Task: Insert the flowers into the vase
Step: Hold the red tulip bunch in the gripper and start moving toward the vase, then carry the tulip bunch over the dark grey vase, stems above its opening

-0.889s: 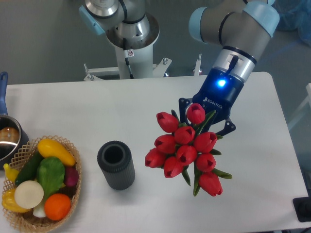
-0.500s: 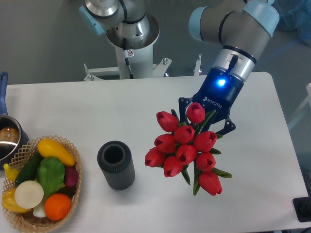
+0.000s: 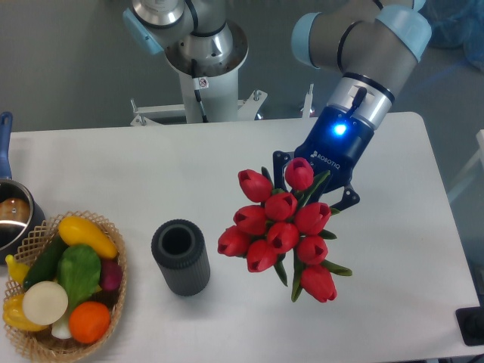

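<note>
Camera view: gripper (image 3: pixel 316 181) clamps the flowers (image 3: pixel 281 227) right of the empty vase (image 3: pixel 181 257); basket (image 3: pixel 113 302) holds toy produce.

White counter (image 3: pixel 151 162) filling most of view, rounded far corner lying right of hand (image 3: pixel 314 178). Grey floor (image 3: pixel 68 68) showing beyond counter's far edge, behind hand. Metal bracket frame (image 3: pixel 193 112) sitting at far edge, left of hand. Blue plastic sheeting (image 3: pixel 457 23) showing top right. Even, soft light falling, faint shadows lying on counter.
</note>
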You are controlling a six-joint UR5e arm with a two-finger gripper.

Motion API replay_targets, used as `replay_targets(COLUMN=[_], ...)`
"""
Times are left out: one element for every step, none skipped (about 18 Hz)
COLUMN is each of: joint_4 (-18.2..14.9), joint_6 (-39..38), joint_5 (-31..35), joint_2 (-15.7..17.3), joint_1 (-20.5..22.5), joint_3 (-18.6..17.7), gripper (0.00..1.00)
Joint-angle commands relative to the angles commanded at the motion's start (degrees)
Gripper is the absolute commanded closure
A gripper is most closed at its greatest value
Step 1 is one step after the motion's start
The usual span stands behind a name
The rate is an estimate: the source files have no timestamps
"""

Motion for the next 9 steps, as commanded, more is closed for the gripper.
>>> replay_targets(joint_4=[0.0,0.0,0.0,0.1,0.1,0.6,1.2,1.2,1.2], joint_6=[0.0,0.1,0.1,0.1,0.4,0.4,0.4,0.4,0.3], joint_5=[0.0,0.0,0.0,-0.8,-1.9,-3.5,-5.2,-7.0,-9.0], joint_2=[0.0,0.0,0.0,0.0,-0.2,-0.3,-0.5,-0.7,-0.8], joint_1=[-0.1,-0.4,-0.7,-2.2,-2.6,-2.9,-2.9,-3.5,-4.0], joint_3=[0.0,0.0,0.1,0.4,0.6,0.9,0.9,0.9,0.7], gripper=[0.82,0.82,0.82,0.82,0.82,0.82,0.82,0.82,0.82])
